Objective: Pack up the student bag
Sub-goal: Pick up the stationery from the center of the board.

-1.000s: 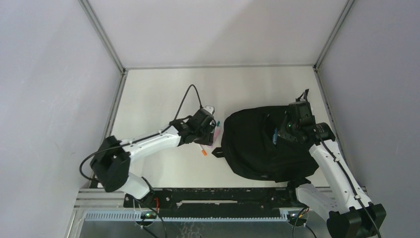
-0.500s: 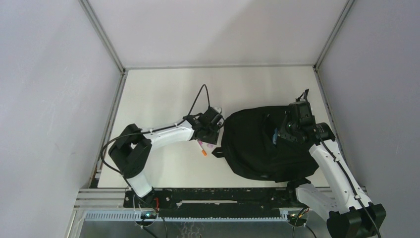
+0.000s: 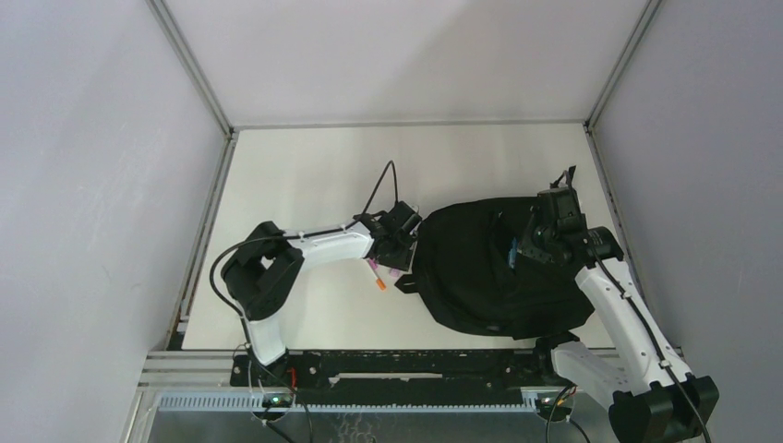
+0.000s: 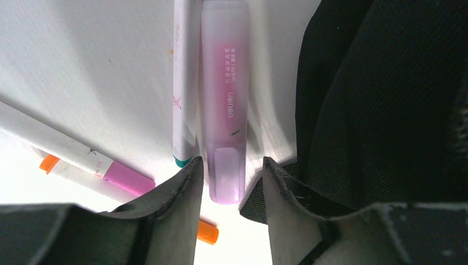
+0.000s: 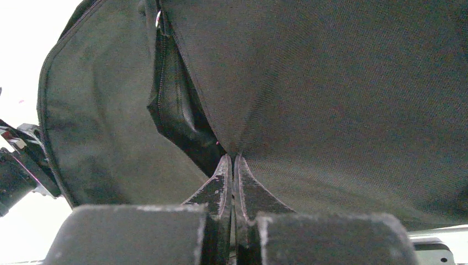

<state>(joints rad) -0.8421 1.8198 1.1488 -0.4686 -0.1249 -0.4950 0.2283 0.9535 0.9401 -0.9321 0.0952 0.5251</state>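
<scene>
Two pairs logged: your left fingers stood part-open astride the pink highlighter; your right fingers were clamped on the student bag.

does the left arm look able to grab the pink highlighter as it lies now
Probably yes: the left gripper stands open astride the highlighter at its cap end, nothing on top. The white pen lies tight against it and might get pinched too; the bag sits close.
</scene>
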